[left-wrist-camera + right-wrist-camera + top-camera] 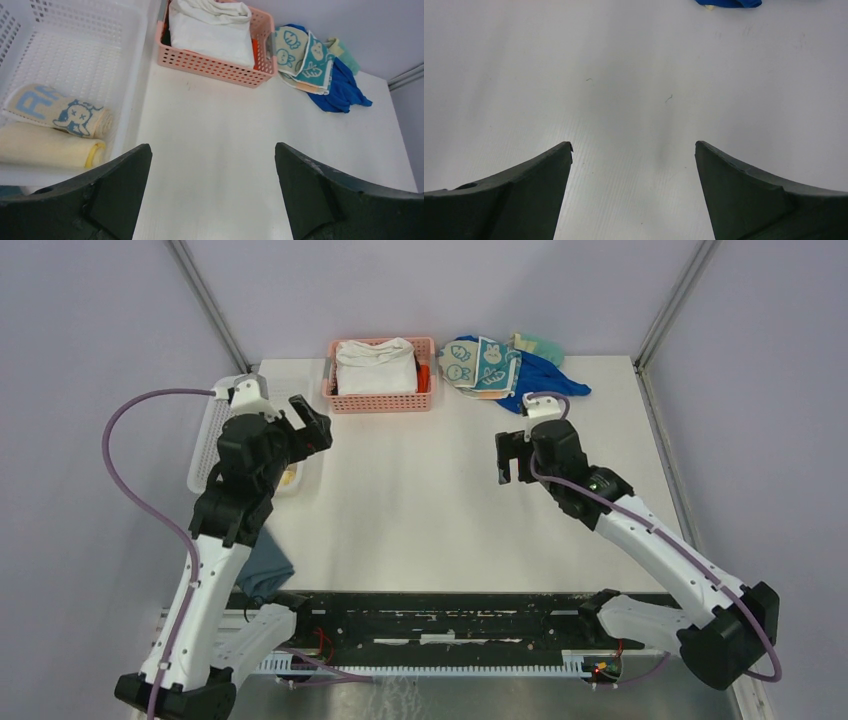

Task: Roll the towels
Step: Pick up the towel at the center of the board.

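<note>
Two rolled towels lie in the white basket at the left: a beige one with blue lettering and a plain yellow one. A pale towel with rabbit faces lies unrolled on a pile at the back right, also in the top view. My left gripper is open and empty above the table beside the white basket; it also shows in the left wrist view. My right gripper is open and empty over bare table, and shows in its wrist view.
A pink basket with a thick white folded cloth stands at the back middle. A blue cloth and a green cloth lie under the rabbit towel. A dark grey-blue cloth hangs at the table's near left edge.
</note>
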`<move>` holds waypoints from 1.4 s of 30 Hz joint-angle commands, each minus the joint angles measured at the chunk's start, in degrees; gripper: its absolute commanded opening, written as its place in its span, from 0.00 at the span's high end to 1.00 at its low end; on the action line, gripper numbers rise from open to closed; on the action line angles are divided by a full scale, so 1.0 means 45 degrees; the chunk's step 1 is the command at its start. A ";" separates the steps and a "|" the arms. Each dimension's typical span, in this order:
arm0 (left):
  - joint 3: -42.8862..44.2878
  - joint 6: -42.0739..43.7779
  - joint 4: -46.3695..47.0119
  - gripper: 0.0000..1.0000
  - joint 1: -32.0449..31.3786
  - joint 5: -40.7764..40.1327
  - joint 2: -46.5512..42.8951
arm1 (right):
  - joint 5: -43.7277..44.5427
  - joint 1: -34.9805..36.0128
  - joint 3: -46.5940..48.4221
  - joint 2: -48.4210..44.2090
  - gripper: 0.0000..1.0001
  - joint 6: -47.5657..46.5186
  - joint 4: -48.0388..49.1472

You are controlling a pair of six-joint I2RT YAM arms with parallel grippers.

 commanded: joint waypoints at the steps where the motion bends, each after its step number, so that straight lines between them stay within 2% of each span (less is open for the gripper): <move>1: -0.1147 0.1410 0.1979 0.01 -0.0272 -0.0488 -0.1668 | 0.0353 -0.0036 0.1682 0.1424 0.00 -0.0360 -0.1054; 6: -0.3731 0.1982 0.4579 0.01 -0.0273 0.0602 -0.2789 | -0.0110 -0.0077 0.1741 0.2421 0.00 0.0065 0.0170; 9: -0.4178 0.2055 0.5307 0.01 -0.0272 0.1739 -0.2487 | -0.0139 -0.0194 0.2672 0.3585 0.00 0.0044 -0.0083; 13: -0.4185 0.3022 0.5164 0.01 -0.0446 0.2006 -0.2342 | -0.0404 -0.0564 0.3229 0.4535 0.00 0.0103 0.0472; 17: -0.4546 0.3545 0.4999 0.01 -0.0553 0.2220 -0.2457 | -0.2029 -0.1381 0.3846 0.5807 0.02 0.0690 0.1015; 23: -0.4780 0.3694 0.4865 0.01 -0.0794 0.2413 -0.2240 | -0.3983 -0.2639 0.4706 0.7742 0.06 0.2029 0.2872; 28: -0.4812 0.3714 0.4779 0.01 -0.0925 0.2710 -0.1860 | -0.4796 -0.3402 0.5024 0.9115 0.09 0.3462 0.4617; 36: -0.4793 0.3685 0.4791 0.01 -0.0955 0.3040 -0.1393 | -0.4633 -0.3894 0.6538 1.1747 0.16 0.4824 0.6921; 42: -0.4744 0.3789 0.4723 0.01 -0.0955 0.2836 -0.0873 | -0.3695 -0.3884 0.9055 1.4123 0.20 0.5681 0.7156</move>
